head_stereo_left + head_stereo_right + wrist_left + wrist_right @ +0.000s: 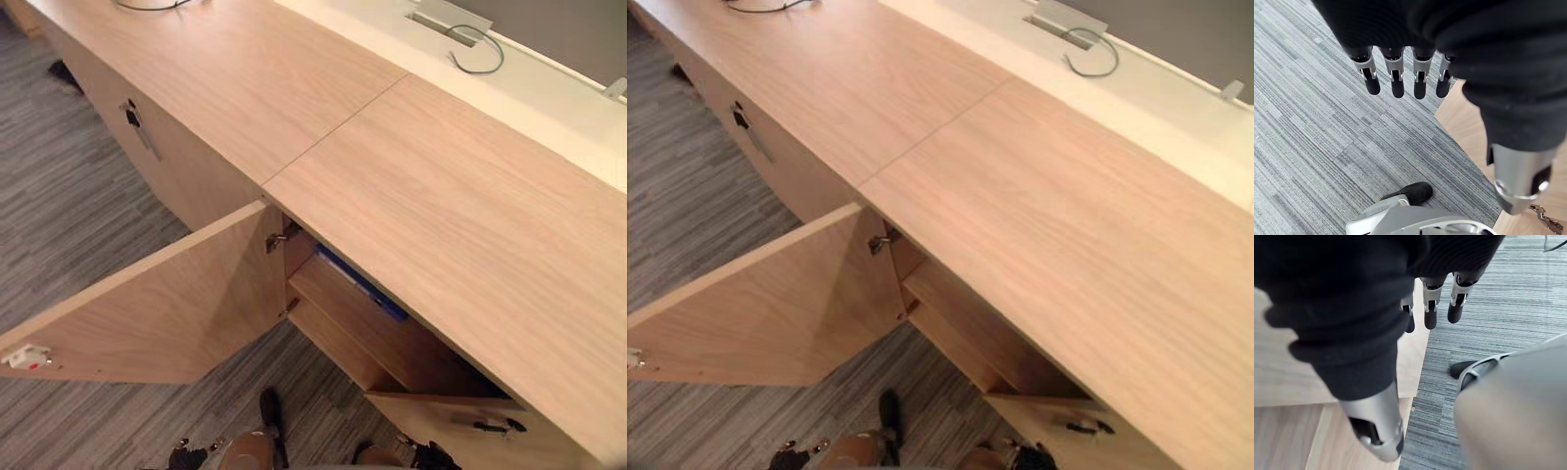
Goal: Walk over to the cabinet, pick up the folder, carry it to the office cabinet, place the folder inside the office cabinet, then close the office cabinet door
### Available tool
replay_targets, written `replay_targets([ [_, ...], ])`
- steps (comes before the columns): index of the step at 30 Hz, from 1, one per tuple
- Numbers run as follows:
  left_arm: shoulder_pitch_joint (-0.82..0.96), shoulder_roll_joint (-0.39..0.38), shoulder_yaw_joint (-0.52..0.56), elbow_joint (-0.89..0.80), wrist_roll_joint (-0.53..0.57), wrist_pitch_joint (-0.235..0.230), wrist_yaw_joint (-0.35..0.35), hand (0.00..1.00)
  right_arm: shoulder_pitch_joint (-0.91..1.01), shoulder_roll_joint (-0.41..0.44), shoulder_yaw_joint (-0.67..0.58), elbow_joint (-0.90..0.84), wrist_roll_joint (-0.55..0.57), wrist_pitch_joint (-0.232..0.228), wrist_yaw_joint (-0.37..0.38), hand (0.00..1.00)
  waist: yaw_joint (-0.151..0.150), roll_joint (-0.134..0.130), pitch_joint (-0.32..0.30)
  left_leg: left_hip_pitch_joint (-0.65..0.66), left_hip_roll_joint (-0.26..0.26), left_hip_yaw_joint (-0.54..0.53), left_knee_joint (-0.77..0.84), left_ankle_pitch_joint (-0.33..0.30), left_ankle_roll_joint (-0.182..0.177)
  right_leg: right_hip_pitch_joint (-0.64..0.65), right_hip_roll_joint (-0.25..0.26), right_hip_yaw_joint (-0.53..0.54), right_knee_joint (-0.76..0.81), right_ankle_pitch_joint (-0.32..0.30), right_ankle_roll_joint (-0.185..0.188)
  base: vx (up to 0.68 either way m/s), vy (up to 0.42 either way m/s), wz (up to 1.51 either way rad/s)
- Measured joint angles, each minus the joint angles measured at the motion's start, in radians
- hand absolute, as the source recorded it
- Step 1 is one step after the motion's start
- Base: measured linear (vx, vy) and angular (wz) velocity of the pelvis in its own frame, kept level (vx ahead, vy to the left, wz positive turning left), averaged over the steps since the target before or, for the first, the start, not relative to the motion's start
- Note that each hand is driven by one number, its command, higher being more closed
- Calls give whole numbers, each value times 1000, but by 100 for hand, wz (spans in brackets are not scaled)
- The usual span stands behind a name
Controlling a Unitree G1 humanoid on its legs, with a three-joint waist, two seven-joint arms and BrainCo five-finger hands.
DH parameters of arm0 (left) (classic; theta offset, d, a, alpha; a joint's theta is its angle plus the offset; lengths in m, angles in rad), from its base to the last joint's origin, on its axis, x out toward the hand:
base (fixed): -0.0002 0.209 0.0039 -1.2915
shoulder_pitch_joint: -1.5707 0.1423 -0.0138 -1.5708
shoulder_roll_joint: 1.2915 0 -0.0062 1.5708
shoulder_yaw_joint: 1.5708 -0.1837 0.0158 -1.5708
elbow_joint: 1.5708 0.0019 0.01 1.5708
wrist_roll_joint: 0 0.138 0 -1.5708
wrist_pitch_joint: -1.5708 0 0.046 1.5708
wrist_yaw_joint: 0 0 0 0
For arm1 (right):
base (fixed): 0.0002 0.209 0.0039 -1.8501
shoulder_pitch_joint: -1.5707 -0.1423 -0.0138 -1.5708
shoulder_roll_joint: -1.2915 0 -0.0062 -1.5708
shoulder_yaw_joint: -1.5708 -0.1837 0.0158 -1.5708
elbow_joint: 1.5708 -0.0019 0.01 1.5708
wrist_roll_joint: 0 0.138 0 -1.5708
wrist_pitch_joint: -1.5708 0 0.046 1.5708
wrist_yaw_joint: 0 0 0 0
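Most of folder (361, 283) hidden inside cabinet (460, 196).

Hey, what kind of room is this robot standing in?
Probably an office: a long low wooden cabinet with one door open, a blue folder on its shelf, and grey striped carpet tiles.

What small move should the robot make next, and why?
Probably raise the left robot hand toward the open cabinet door to push it shut: the blue folder already lies inside, and the right robot hand is empty too.
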Motion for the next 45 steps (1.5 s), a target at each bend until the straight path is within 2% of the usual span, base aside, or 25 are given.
replay_targets([
  [6, 0, 0, -13, 5, 14, 0, 0, 0, -14, 7, 43, -7, 0, -4, 0, 0, 2, 4, -1, 15, 18, -20, -1, 16, -17, 23, 19, -9, -2, -5, 6, -33, -92, 3],
  [10, -1, 4, -32, 10, 17, 0, -1, 0, -13, 8, 66, -6, -3, -3, -1, 0, 0, 5, 0, 13, 12, -29, -7, 26, -19, 29, 10, -10, -6, -48, 39, -102, -74, 4],
  [13, -1, 2, -34, 21, 20, 0, -1, 0, -13, 6, 66, -6, -3, -3, -1, 0, -6, 13, 0, 13, 18, -48, -7, 35, -29, 37, 22, -27, -3, -62, 41, -113, -58, 16],
  [18, 6, 1, -34, 22, 19, 1, -1, 0, -13, 7, 61, -4, -4, 0, -1, 0, -4, 12, 0, 11, 25, -48, -7, 32, -24, 45, 32, -32, -19, -64, 43, -31, -31, 6],
  [22, 6, 2, -34, 22, 19, 1, -1, 0, -15, 8, 53, 7, -4, 4, -1, 0, -2, 9, -3, 12, 14, -49, -6, 33, -27, 52, 26, -32, -27, -59, 37, 47, -1, 2],
  [26, 5, 2, -32, 20, 15, 0, -1, 0, -24, 6, 50, 16, -5, 5, -1, 0, 5, 8, -3, 4, 11, -43, 8, 36, -22, 52, 20, -44, -21, -53, 49, 83, -14, 6],
  [28, -1, 9, -33, 8, 16, 0, -1, 0, -42, 5, 16, 25, -5, 7, -1, 0, -3, 8, 0, -69, 17, -16, 108, 40, -18, 36, 1, -82, 21, -53, 49, 9, -26, 37],
  [29, 0, -2, -35, -8, 16, -3, -1, 0, -52, -1, 3, 25, -5, 9, -1, 0, -3, 16, 4, -104, 25, 6, 171, 50, -11, 9, -11, -99, 88, -54, 46, -64, -18, 38],
  [30, 2, -10, -35, -16, 16, -4, 1, 0, -62, -7, -4, 21, -5, 9, -1, 0, -4, 37, 12, -110, 32, 5, 181, 69, -17, -25, -14, -109, 146, -74, 30, -95, -1, 34],
  [31, 4, -12, -35, -20, 16, -4, 1, 0, -67, -8, -11, 19, -5, 9, -1, 0, -8, 41, 12, -111, 30, -7, 169, 89, -32, -37, -5, -111, 140, -75, 18, -175, -27, 38],
  [32, 2, 5, -24, -19, 14, -4, 3, 0, -67, -7, -14, 23, -6, 14, -1, 0, -8, 4, 3, -121, 22, -22, 192, 58, -50, -41, -45, -129, 105, -87, 10, -140, -54, 22],
  [33, 0, -4, -13, -11, 13, -2, 3, 0, -71, -15, -14, 16, -7, 14, -1, 0, -8, 18, 14, -135, 66, 21, 296, -25, -37, -44, -44, -129, 118, -86, 10, -79, -62, -4],
  [34, 11, -16, 17, -1, 8, -2, 10, 0, -69, -25, -15, 6, -7, 11, -1, 0, -14, 17, 18, -141, 139, 80, 479, -142, -46, -58, -69, -125, 144, -85, 10, 71, 11, -32],
  [35, 29, -17, 48, 3, 6, -2, 22, 0, -57, -38, -14, -4, -7, 12, -4, 0, -21, 24, 14, -124, 208, 89, 583, -191, -59, -74, -94, -118, 163, -83, 14, 90, 72, -23],
  [37, 38, -16, 62, 6, 6, -3, 32, 0, -35, -58, -14, -7, -7, 13, -9, 0, -25, 41, 3, -104, 290, 66, 587, -184, -91, -108, -124, -114, 200, -78, 22, 130, 218, 16],
  [38, 42, -19, 74, 12, 5, -5, 38, 0, -27, -79, -20, -3, -7, 17, -13, 0, -28, 55, -4, -65, 323, 33, 435, -80, -107, -172, -175, -116, 270, -78, 22, 130, 321, 42],
  [39, 42, -25, 79, 15, 0, -5, 38, 0, -28, -88, -25, -2, -7, 18, -14, 0, -29, 61, -7, -39, 325, 24, 359, 12, -94, -198, -202, -115, 304, -78, 22, 94, 516, 47],
  [40, 40, -42, 84, 21, -14, -1, 41, 0, -37, -111, -34, 4, -7, 17, -16, 0, -32, 59, -9, -12, 271, -15, 271, 47, -140, -254, -273, -112, 379, -69, 32, 39, 374, 37],
  [41, 36, -45, 86, 20, -15, -1, 45, 0, -45, -112, -41, 5, -7, 16, -16, 0, -37, 52, -8, -17, 244, -15, 262, 30, -160, -269, -310, -113, 404, -53, 38, 31, 450, 55],
  [43, 27, -56, 80, 11, -15, -2, 44, 0, -56, -93, -56, -14, -7, 16, -16, 0, -41, 52, -8, 12, 189, 10, 246, -73, -202, -294, -404, -111, 473, 19, 33, -22, 407, 38],
  [45, 24, -45, 62, 8, -13, -2, 39, 0, -51, -59, -55, -45, -11, 8, -35, 0, -42, 46, -15, 54, 169, 83, 195, -146, -210, -330, -436, -82, 507, 62, 45, -59, 339, -20],
])
